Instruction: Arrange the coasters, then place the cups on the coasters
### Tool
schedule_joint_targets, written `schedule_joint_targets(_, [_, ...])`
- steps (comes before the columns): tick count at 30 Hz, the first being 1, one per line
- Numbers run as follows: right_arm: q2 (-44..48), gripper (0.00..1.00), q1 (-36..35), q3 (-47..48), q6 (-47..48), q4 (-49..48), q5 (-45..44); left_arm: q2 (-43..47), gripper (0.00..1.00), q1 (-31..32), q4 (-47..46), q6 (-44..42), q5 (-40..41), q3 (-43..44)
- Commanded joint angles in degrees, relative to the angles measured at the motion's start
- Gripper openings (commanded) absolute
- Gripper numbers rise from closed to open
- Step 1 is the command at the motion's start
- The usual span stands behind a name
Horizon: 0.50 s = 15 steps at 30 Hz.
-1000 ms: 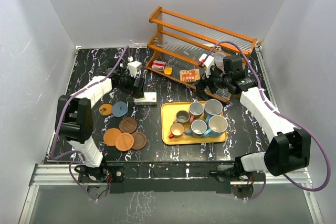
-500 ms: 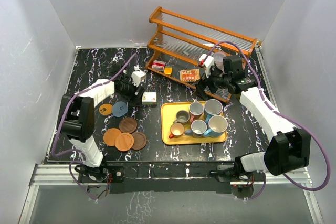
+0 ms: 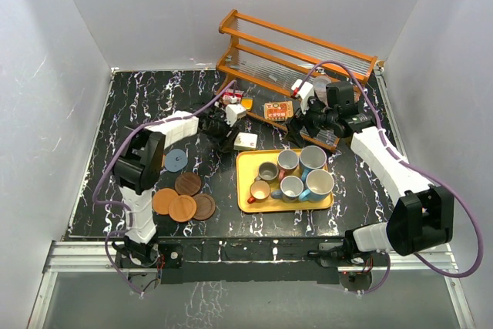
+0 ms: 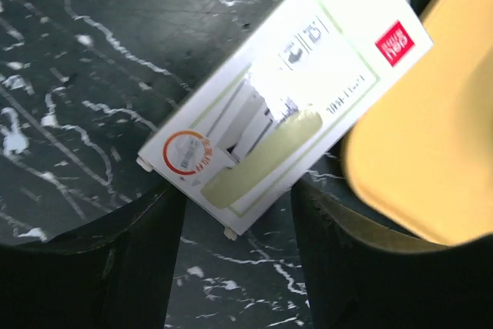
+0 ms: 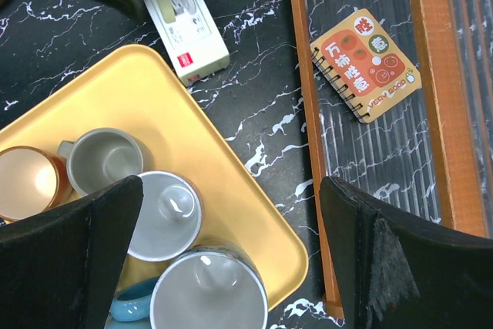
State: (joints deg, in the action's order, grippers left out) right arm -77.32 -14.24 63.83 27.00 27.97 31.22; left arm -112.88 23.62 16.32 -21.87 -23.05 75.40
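Several coasters lie at the front left: a blue-grey one [image 3: 176,160], two dark brown ones [image 3: 187,183] and two orange ones [image 3: 164,200]. The cups [image 3: 291,187] stand together on a yellow tray [image 3: 248,204]; the right wrist view shows a grey cup [image 5: 162,213] and an orange one [image 5: 23,182]. My left gripper [image 3: 231,135] is far from the coasters, low at a white box [image 4: 277,90] whose near corner lies between its apart fingers [image 4: 100,267]. My right gripper [image 3: 302,130] hangs open over the tray's far right corner [image 5: 254,206], holding nothing.
A wooden rack [image 3: 296,59] stands at the back right, with a small orange notebook [image 5: 366,63] on its bottom shelf. The white box [image 3: 245,141] rests against the tray's far left corner. White walls enclose the black marbled table [image 3: 139,98].
My left arm has swept to the right, sliding the white box up to the tray's far left corner, and its jaws have narrowed. The right arm has not moved.
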Motion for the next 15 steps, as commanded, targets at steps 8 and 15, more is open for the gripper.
schedule_joint_targets(8, [-1.1, 0.98, -0.1, 0.1, 0.9, -3.0, 0.6, 11.8, 0.82, -3.6, 3.1, -2.7, 1.1, -3.3])
schedule_joint_targets(15, [-0.8, 0.98, -0.1, 0.3, 0.8, -2.6, 0.5, 21.0, 0.86, -12.1, 13.9, -10.2, -0.1, -8.8])
